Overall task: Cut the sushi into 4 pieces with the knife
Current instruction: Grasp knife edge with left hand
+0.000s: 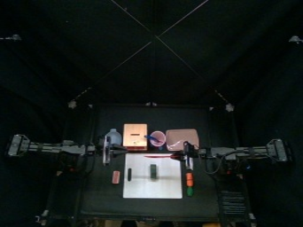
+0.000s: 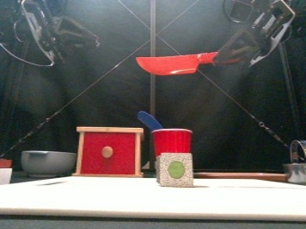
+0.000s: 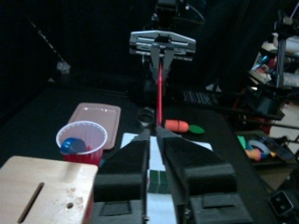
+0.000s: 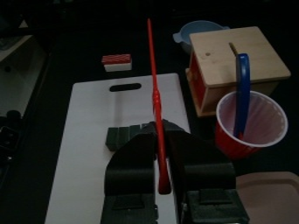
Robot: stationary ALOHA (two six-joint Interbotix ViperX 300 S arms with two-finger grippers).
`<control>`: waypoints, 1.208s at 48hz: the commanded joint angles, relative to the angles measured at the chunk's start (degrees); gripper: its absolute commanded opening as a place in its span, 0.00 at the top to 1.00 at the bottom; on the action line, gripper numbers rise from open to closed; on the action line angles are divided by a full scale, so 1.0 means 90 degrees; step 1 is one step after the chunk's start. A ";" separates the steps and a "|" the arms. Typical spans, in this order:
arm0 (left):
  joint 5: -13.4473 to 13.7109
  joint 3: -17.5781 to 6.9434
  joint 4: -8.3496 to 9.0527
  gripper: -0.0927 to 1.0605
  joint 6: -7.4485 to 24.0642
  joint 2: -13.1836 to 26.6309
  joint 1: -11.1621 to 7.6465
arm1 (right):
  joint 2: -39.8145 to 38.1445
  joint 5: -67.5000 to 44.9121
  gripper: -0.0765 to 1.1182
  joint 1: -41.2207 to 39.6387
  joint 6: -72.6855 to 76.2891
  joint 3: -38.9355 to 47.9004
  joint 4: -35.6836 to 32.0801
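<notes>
The dark green sushi roll (image 2: 176, 169) stands in one piece on the white cutting board (image 1: 164, 185), also seen in the right wrist view as the roll (image 4: 128, 135). My right gripper (image 2: 227, 55) is shut on the handle of the red knife (image 2: 177, 63), held level high above the board. From the wrist, the red blade (image 4: 153, 87) points out over the board (image 4: 100, 131). My left gripper (image 3: 156, 144) hangs high at the left, jaws close together and holding nothing. The left wrist view shows the red knife (image 3: 159, 83) edge on.
Behind the board stand the wooden box with red drawer front (image 2: 109, 152), the red cup (image 2: 173, 141) with a blue knife (image 2: 147, 119), and the pink tray (image 1: 180, 137). A blue-grey bowl (image 2: 48, 162) sits left. A small red toy (image 1: 115, 176) and an orange-green toy (image 1: 190, 182) flank the board.
</notes>
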 commanded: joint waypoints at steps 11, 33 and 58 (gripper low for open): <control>0.0674 -0.0840 0.0010 0.05 0.0039 0.0635 -0.0293 | 0.0410 -0.0146 0.72 -0.0039 0.0000 -0.0166 0.0059; 0.2031 -0.1729 0.0010 0.05 0.0029 0.2012 -0.0234 | 0.0850 -0.0146 0.72 -0.0039 0.0000 -0.0352 0.0078; 0.2100 -0.2285 0.0029 0.06 0.0039 0.3437 0.0068 | 0.1152 -0.0127 0.72 0.0029 0.0000 -0.0391 0.0078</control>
